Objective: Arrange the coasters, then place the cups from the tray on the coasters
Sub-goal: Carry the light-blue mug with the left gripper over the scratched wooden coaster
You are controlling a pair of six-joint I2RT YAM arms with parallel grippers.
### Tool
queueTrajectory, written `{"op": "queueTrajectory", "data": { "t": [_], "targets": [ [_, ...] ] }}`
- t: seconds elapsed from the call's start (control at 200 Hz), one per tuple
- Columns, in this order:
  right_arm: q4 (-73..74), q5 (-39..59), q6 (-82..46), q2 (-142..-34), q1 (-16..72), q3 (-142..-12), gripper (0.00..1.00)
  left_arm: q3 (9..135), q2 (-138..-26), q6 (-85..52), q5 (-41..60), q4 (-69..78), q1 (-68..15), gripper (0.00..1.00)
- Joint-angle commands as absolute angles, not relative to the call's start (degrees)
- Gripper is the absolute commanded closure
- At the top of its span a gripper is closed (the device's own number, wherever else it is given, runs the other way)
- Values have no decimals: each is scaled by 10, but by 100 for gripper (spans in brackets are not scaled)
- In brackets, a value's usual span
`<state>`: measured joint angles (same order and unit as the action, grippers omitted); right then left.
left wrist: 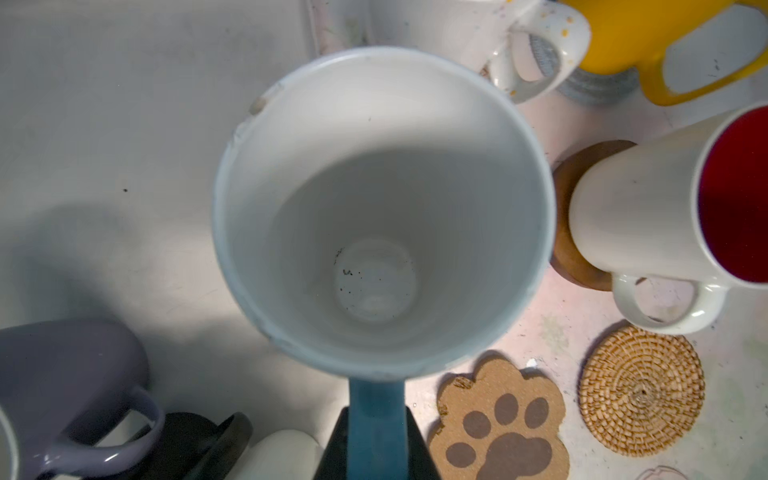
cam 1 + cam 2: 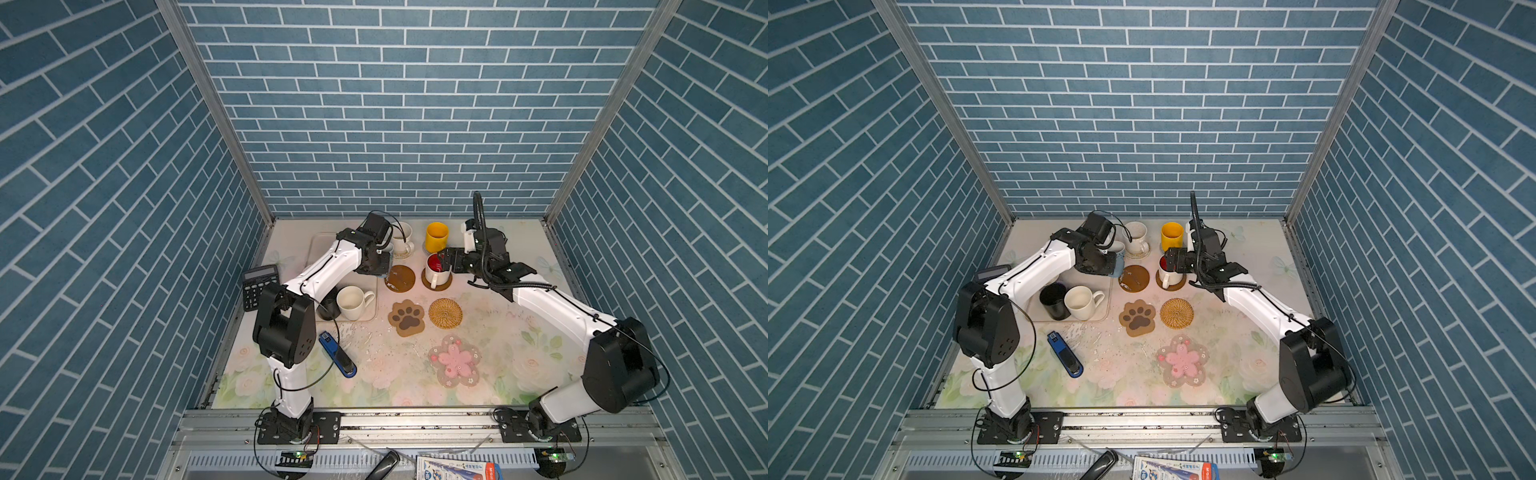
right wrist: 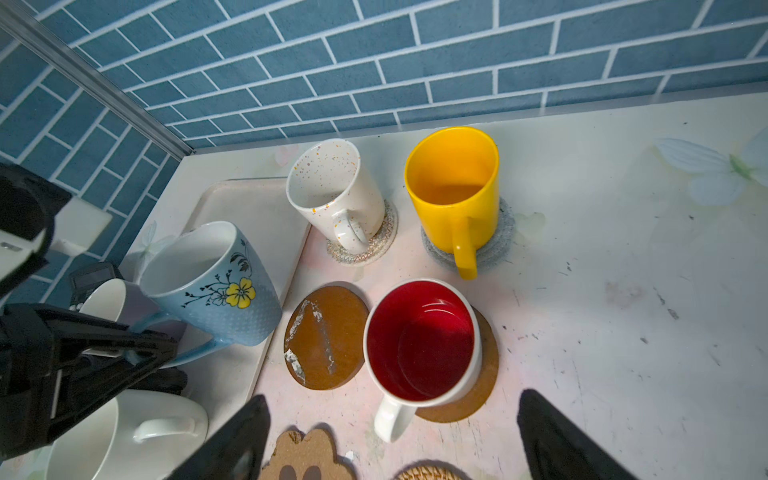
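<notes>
Closest to the left wrist camera is the light blue cup [image 1: 374,208], empty, with its mouth toward the lens. My left gripper [image 1: 376,415] is pinched on the cup's handle, jaws pressed against both sides of it. The cup hangs tilted over the tray [image 3: 249,208], at the rim that faces the coasters [image 2: 445,313]; whether its base touches the tray I cannot tell. My right gripper [image 2: 445,259] is spread wide and holds nothing. The white cup with red inside [image 3: 419,345] stands ahead of its fingers, apart from both. Done: all seven coasters lie on the table [image 2: 519,332] beside the tray. Three are loaded. The speckled white cup [image 3: 336,187] stands on the white woven coaster [image 3: 382,245], just beside the tray's far corner. The yellow cup [image 3: 453,187] stands on the light blue woven coaster [image 3: 498,245], one place farther from the tray. The white cup with red inside stands on a brown disc [image 3: 478,386]. Not done: the second brown disc [image 3: 328,336], just beside the tray's rim, is bare, and I judge it the place for the cup in hand. The paw-shaped coaster [image 2: 407,318], the rattan round [image 2: 1177,313] and the pink flower coaster [image 2: 455,361] are also bare. The cream cup [image 2: 352,303], black cup [image 2: 1054,301] and lavender cup [image 1: 70,374] stand inside the tray. By my count, three of seven cups are placed, one is in hand and three are not yet picked.
</notes>
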<state>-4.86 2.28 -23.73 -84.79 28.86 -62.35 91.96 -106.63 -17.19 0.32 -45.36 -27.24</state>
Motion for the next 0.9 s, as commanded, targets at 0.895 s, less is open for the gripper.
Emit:
{"op": "queueTrajectory", "data": {
  "t": [0.895],
  "targets": [
    [-41, 30, -239, -797, 266, -531, 7, 825, -1067, -182, 14, -280, -331, 100]
  ]
}}
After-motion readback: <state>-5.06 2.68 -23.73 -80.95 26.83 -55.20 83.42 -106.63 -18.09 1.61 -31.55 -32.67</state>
